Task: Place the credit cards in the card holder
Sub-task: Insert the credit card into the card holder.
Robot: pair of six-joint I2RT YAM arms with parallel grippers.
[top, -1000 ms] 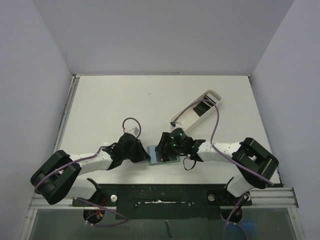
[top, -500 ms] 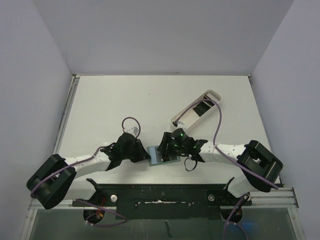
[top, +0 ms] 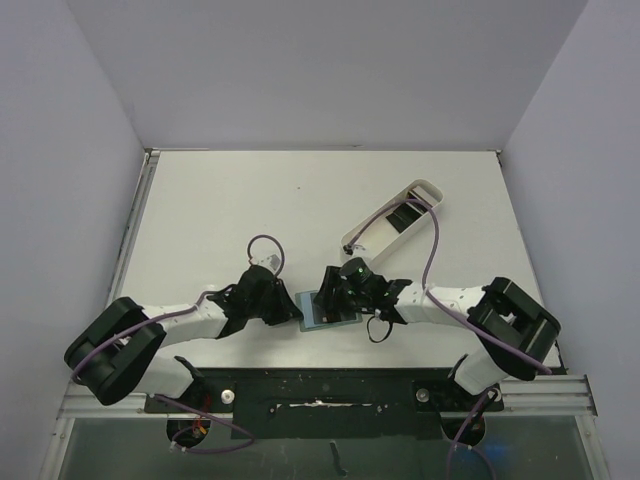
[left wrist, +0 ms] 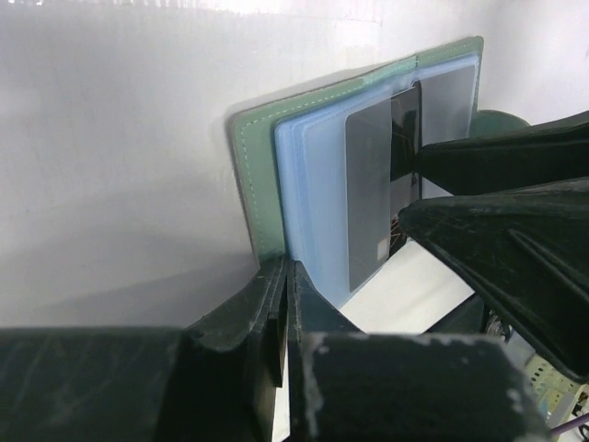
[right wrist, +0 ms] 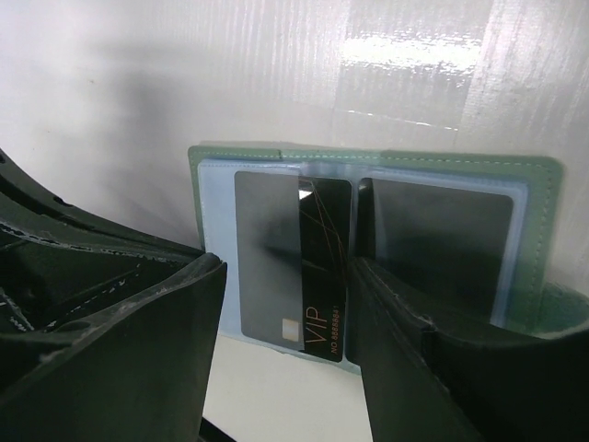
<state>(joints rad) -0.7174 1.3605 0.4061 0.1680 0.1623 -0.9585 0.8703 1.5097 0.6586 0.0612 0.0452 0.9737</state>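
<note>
White table (top: 220, 210), pale walls on three sides.
- Long white tray (top: 372, 232), far right of centre, angled; spare dark cards (top: 405, 215) inside.
- Card holder (top: 312, 312), near centre between both arms, lying open, bluish pockets up; a dark card shows in each pocket.
- Left gripper (left wrist: 283, 285): jaws closed on the card holder's green near edge, pinning it.
- Right gripper (right wrist: 290, 304): jaws apart, straddling one black card (right wrist: 322, 267) marked VIP; grip unconfirmed.
- Key relation: the black card lies partly inside the left pocket, directly ahead of the right gripper, long axis running along its fingers. The right arm is the nearer one and is likely to do the seating.
</note>
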